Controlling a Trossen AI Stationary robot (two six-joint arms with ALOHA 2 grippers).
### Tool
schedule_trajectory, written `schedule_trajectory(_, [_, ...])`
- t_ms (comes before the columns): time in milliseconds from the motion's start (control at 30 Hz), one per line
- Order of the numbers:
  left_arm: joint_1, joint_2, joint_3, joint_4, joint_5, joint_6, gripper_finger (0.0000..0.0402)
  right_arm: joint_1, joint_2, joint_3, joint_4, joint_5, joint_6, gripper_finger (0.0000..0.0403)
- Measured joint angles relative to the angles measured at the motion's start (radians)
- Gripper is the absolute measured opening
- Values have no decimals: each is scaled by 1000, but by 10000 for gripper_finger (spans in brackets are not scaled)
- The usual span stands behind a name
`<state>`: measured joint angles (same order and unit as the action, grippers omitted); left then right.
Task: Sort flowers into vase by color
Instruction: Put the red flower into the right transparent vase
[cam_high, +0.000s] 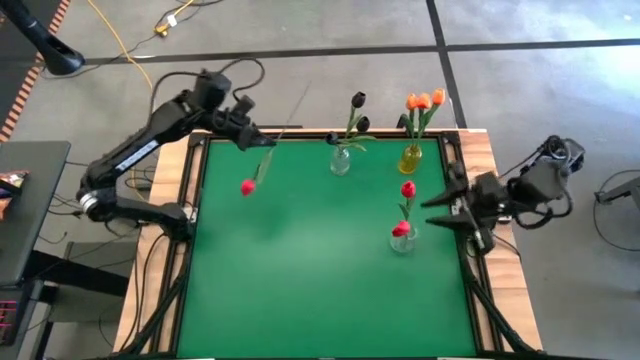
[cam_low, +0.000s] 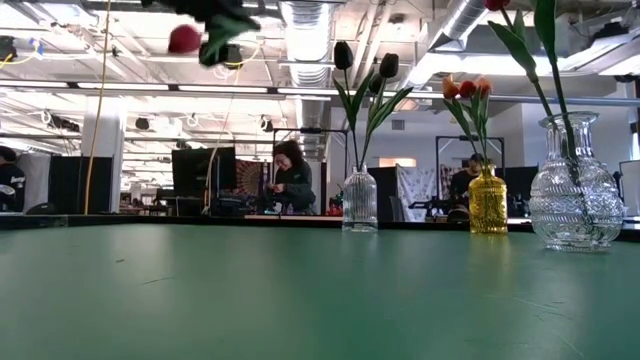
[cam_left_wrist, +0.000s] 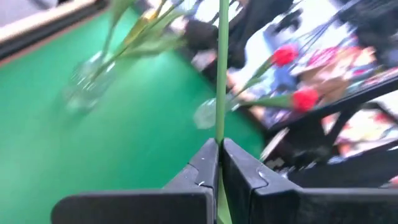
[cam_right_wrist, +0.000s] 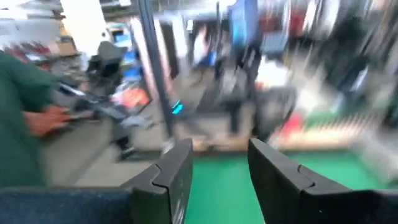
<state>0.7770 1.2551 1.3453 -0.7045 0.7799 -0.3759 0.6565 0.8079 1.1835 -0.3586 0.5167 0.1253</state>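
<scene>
My left claw (cam_left_wrist: 219, 163) is pinched on the thin green stem of a red tulip (cam_high: 248, 187), which hangs above the bench (cam_high: 300, 290) at the upper left of the high view, its head low and the stem running up toward the bench's far edge. My right claw (cam_right_wrist: 219, 168) waits spread and empty at the right edge of the bench. The red vase (cam_high: 402, 238), a clear ribbed glass one right of centre, already carries two red heads; the yellow vase (cam_high: 411, 157) at upper right carries the orange ones, and the small clear vase (cam_high: 340, 160) at top centre the three near-black ones. To do this well, I judge I should carry the tulip across to the red vase, turn the stem upright with its cut end down, and centre it over the narrow neck before lowering, so the stem does not snag the two already there. The stem looks smooth, stiff and slender, so a firm pinch should stop it twisting.
</scene>
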Motion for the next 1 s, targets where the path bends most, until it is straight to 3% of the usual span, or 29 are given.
schedule_trajectory(200, [-112,-64,0,267,-6,-277,0,-94,100,1,236,81,-629,179])
schedule_trajectory(367, [-279,-68,1,422,-104,-480,0,-226,242,0,428,92,-970,179])
schedule_trajectory(467, [-383,-57,1,505,-164,-577,0,-289,329,40,454,94,-1155,179])
schedule_trajectory(633, [-499,-22,1,601,-226,-683,0,-349,481,151,457,155,-1401,179])
schedule_trajectory(800, [-555,19,1,575,-274,-746,0,-384,603,254,461,242,-1625,179])
schedule_trajectory(1000, [-583,42,1,576,-286,-746,0,-405,687,299,455,261,-1698,179])
